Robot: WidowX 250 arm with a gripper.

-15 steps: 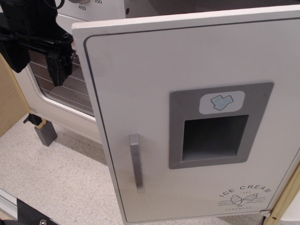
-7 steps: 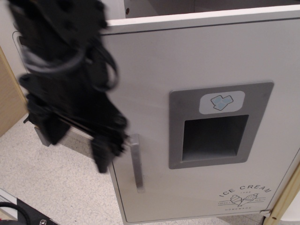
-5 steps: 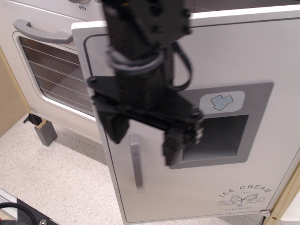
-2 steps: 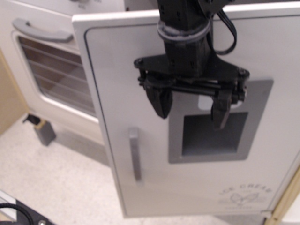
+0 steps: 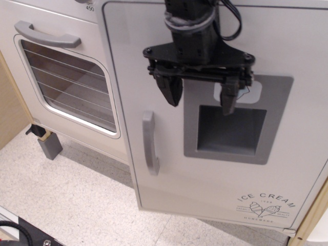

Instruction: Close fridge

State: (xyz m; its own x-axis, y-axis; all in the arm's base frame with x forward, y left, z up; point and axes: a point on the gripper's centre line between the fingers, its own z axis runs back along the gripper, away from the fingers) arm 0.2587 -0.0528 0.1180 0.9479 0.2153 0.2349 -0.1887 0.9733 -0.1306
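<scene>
The white fridge door fills the right of the view, still partly open, standing out from the cabinet front. It has a grey vertical handle, a grey recessed dispenser panel and an "ICE CREAM" logo. My black gripper comes down from the top and sits against the door's upper middle. It is open and empty. Its left finger is over the white door face, its right finger over the panel's top edge, hiding the ice-cube icon.
A white oven door with a barred window and a horizontal grey handle stands to the left. A wooden panel is at the far left. A speckled floor lies below. A wooden post is at the lower right.
The gripper swept from the far left across the door to its upper middle. The fridge door has swung partway inward but is still ajar.
</scene>
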